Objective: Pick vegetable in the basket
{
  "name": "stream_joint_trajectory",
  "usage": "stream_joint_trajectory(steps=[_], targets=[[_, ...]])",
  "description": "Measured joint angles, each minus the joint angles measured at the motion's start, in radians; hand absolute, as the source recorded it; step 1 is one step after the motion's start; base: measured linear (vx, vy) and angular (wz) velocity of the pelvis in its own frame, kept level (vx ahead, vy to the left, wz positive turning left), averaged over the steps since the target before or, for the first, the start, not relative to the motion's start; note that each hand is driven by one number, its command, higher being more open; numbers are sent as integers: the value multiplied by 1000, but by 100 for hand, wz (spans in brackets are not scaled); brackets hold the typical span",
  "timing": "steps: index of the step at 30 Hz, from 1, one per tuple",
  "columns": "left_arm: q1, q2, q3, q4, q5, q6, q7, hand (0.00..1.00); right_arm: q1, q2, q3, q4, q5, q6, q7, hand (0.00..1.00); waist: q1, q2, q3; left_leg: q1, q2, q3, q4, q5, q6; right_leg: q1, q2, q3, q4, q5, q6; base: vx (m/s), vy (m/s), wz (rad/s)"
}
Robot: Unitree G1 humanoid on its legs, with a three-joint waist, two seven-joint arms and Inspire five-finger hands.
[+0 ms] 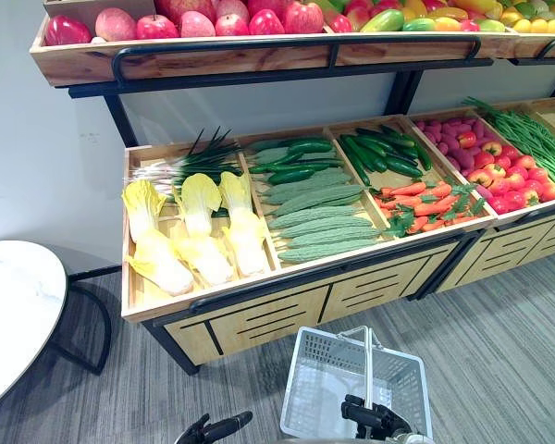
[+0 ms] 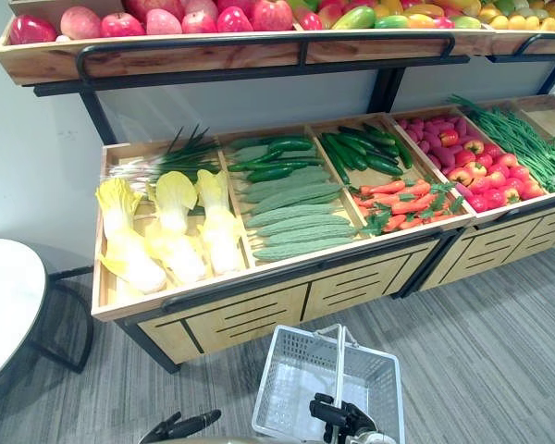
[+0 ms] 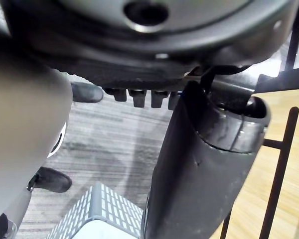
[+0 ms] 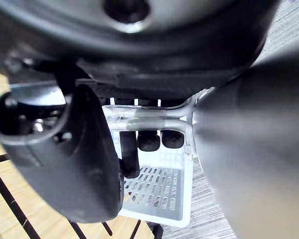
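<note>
- Basket of white plastic mesh [image 1: 319, 384] is at 6 o'clock from the wooden produce stand [image 1: 287, 314], over the grey plank floor [image 1: 499, 351].
- Right hand [image 1: 375, 418]: fingers [image 4: 148, 142] are clenched round the silver wire handle [image 4: 149, 122].
- Left hand [image 1: 213, 430] is at 9 o'clock from the basket, with its fingers loose.
- At 12 o'clock, the stand's crates hold pale yellow cabbages [image 1: 199, 231], dark green cucumbers [image 1: 301, 171] and orange carrots [image 1: 421, 203].

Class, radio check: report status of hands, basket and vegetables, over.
Right hand shut on basket handle; left hand open, low. Basket empty; cabbages, cucumbers, carrots unpicked. Nothing blocking.
</note>
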Motion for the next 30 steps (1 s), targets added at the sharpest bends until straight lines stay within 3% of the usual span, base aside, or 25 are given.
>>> stream_joint_trajectory(steps=[6,10,12,14,16,17,19,22,26,29,30], targets=[[0,-9,41,2,-9,-19,-6,100,5,1,-6,4,15,4,-19,0,15,-1,0,-19,9,-11,1,0,-1,17,1,-35,-50,20,-2,4,-2,10],[2,-21,90,-1,-18,-43,-21,100,23,4,-57,3,48,14,-35,0,40,-6,3,-24,24,-33,17,-10,-6,37,5,-63,-56,2,-6,24,-29,24],[4,-18,159,-41,-22,-75,-35,100,23,24,-99,-3,52,14,-35,0,51,-34,28,-147,60,-65,299,-110,7,38,-5,-82,-25,-34,-15,27,-75,36],[7,-12,163,-65,-26,-91,-43,100,27,34,-120,0,58,18,-37,0,64,-41,40,-231,91,-72,494,-140,16,70,-10,-93,-18,-35,-23,54,-79,22],[11,-15,150,-65,-23,-87,-47,100,30,18,-121,-1,87,23,-36,0,63,-21,42,-222,95,-85,453,-164,19,96,-6,-104,-19,-48,-22,63,-5,17],[11,-26,149,-64,-12,-88,-46,100,29,12,-123,1,96,26,-40,0,63,-11,46,-222,82,-94,389,-162,21,101,-5,-106,-21,-55,-15,34,108,4],[12,-25,147,-64,-4,-88,-47,100,28,9,-125,6,138,30,-51,0,65,-16,48,-206,50,-109,341,-146,21,95,-22,-95,-6,-70,7,92,135,-10],[6,-12,140,-41,-5,-87,-37,100,4,10,-137,23,182,45,-61,0,65,-37,57,-178,10,-54,321,-164,43,63,-70,-65,36,-93,29,155,143,-31],[-1,-4,98,-20,-9,-82,-25,100,5,8,-163,22,196,35,-60,0,61,-24,62,-125,-33,-25,286,-179,62,71,-108,-73,62,-99,40,138,156,-19],[-4,-4,74,-19,-12,-81,-29,100,3,8,-176,19,198,14,-60,0,57,-12,74,-75,-52,-25,239,-184,69,32,-142,-111,203,-118,66,86,127,-3],[-4,-2,66,-20,-6,-80,-34,100,0,8,-197,17,198,-2,-60,0,56,-8,80,-40,-58,-28,209,-184,71,-4,-162,-125,316,-125,71,45,92,4]])
